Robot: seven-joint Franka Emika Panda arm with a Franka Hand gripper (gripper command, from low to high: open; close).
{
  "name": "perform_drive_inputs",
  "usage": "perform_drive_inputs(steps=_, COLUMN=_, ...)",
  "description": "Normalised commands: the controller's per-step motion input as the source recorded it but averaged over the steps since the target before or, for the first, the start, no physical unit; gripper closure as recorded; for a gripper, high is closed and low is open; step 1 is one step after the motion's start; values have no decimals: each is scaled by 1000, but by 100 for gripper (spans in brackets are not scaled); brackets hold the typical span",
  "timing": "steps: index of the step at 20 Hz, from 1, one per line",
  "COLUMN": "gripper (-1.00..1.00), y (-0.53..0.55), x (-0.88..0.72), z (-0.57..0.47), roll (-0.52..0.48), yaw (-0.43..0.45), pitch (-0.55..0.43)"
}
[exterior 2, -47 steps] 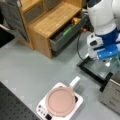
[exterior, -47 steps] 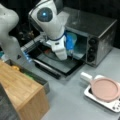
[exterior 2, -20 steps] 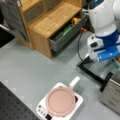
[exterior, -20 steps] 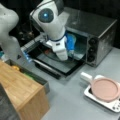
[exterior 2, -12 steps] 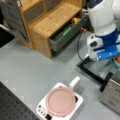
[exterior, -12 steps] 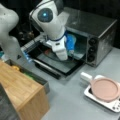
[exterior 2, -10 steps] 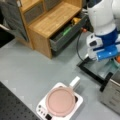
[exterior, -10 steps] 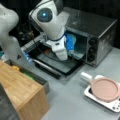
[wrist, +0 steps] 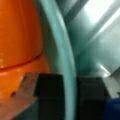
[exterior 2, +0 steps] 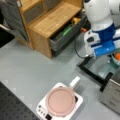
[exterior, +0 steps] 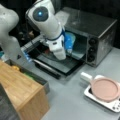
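Surface: grey table (exterior: 75,100) bearing a toaster oven (exterior: 95,37) with its door (exterior: 57,63) lowered, and a wooden cabinet (exterior 2: 50,22).
Gripper (wrist: 70,97): jaws clenched on the teal bowl's rim (wrist: 63,50), at the oven mouth.
Wrist view: an orange object (wrist: 20,32) inside the bowl.
Near right: pink-lidded pan (exterior: 104,89).

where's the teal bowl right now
The bowl is at the toaster oven's open mouth in a front view, its rim clamped between the gripper's jaws, above the lowered door.
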Motion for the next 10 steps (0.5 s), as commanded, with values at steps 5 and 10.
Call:
perform_drive_inputs(steps=5, gripper=100, y=-185, x=162, z=191, roll=-74, yaw=141, pitch=96)
perform_drive_inputs(steps=10, gripper=100, y=-153, x=204, z=173, roll=-109, yaw=156, pitch=116)
